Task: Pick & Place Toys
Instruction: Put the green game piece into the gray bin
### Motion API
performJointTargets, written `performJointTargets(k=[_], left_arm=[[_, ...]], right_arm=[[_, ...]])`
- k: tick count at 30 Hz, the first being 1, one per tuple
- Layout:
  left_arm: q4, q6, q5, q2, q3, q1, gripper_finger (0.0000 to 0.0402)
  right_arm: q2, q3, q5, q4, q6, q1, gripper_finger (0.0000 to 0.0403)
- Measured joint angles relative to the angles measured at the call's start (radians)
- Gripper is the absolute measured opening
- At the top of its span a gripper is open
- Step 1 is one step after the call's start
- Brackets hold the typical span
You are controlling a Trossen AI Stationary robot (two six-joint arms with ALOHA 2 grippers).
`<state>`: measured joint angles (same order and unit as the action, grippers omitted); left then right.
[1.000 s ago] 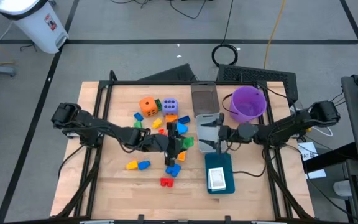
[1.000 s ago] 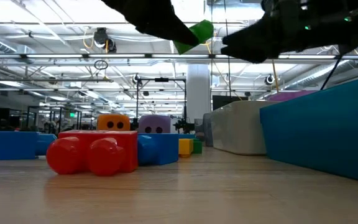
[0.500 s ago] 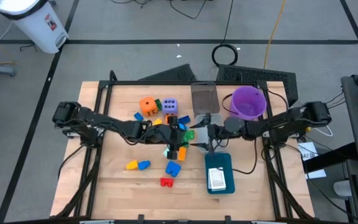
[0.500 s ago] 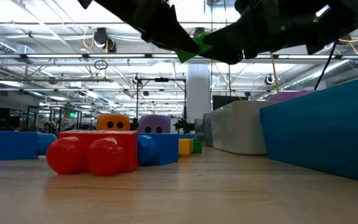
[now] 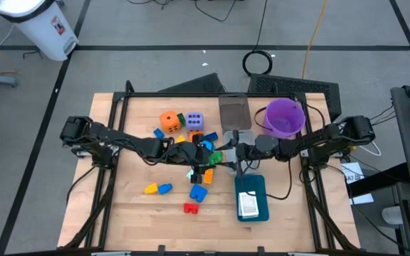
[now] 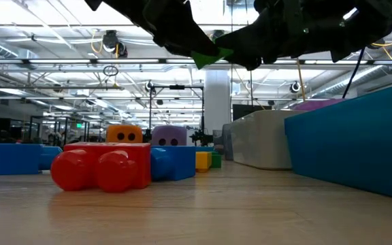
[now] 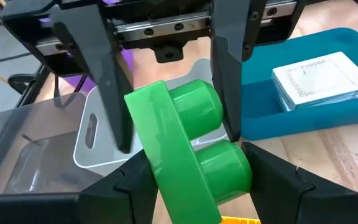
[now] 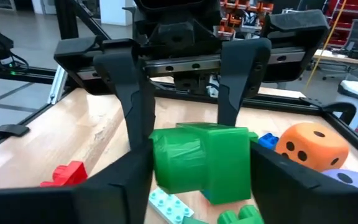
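Observation:
A green two-stud block (image 5: 216, 155) hangs above the middle of the table, in the low view (image 6: 206, 54) too. Both grippers are shut on it. My left gripper (image 7: 192, 158) reaches in from the table's left and my right gripper (image 8: 199, 152) from its right, so they meet fingertip to fingertip. Other toys lie on the wood: an orange die (image 5: 170, 121), a lavender die (image 5: 195, 121), a red block (image 5: 191, 208), and blue and yellow blocks (image 5: 157, 188). My left gripper pinches the block between its two fingers, one on the flat underside (image 7: 157, 177) and one on the end of the nearer stud (image 7: 244, 168). Its fingers come from the table's left, slanting a little downward. The block lies on its side, lifted clear of the table. My right gripper pinches the same block between its two fingers, one at the stud ends (image 8: 160, 162) and one at the flat base (image 8: 244, 162). It comes level from the table's right, on the half of the block that the left fingers leave free.
A purple bucket (image 5: 285, 117) stands at the far right. Clear bins (image 5: 234, 110) sit beside it. Below the right gripper a teal tray (image 5: 253, 186) holds white cards (image 5: 248, 205). More small blocks lie under the two grippers (image 5: 199, 174).
My right gripper has moved toward the table's left, up to the green block in my left gripper, and its fingers have come onto the block. The block has turned a little with the left wrist and stays lifted clear.

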<state>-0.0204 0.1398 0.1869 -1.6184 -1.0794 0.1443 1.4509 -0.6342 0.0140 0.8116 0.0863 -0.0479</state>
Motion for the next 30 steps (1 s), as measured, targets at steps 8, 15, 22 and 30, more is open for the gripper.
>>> performJointTargets(k=[8,15,22,30], left_arm=[[-0.008,-0.067,-0.003,0.002,0.0,0.002,0.0249],[-0.006,-0.022,-0.013,0.089,-0.003,0.002,0.0258],[0.066,-0.062,-0.007,0.169,-0.002,0.003,0.0252],[0.055,-0.046,-0.037,0.187,-0.001,-0.014,0.0253]], right_arm=[[-0.005,0.0,0.023,-0.005,0.005,0.0,0.0148],[-0.1,-0.004,0.037,-0.103,0.005,-0.001,0.0144],[-0.25,-0.001,-0.095,-0.368,0.005,-0.038,0.0139],[-0.352,0.003,-0.283,-0.683,-0.05,-0.053,0.0142]])
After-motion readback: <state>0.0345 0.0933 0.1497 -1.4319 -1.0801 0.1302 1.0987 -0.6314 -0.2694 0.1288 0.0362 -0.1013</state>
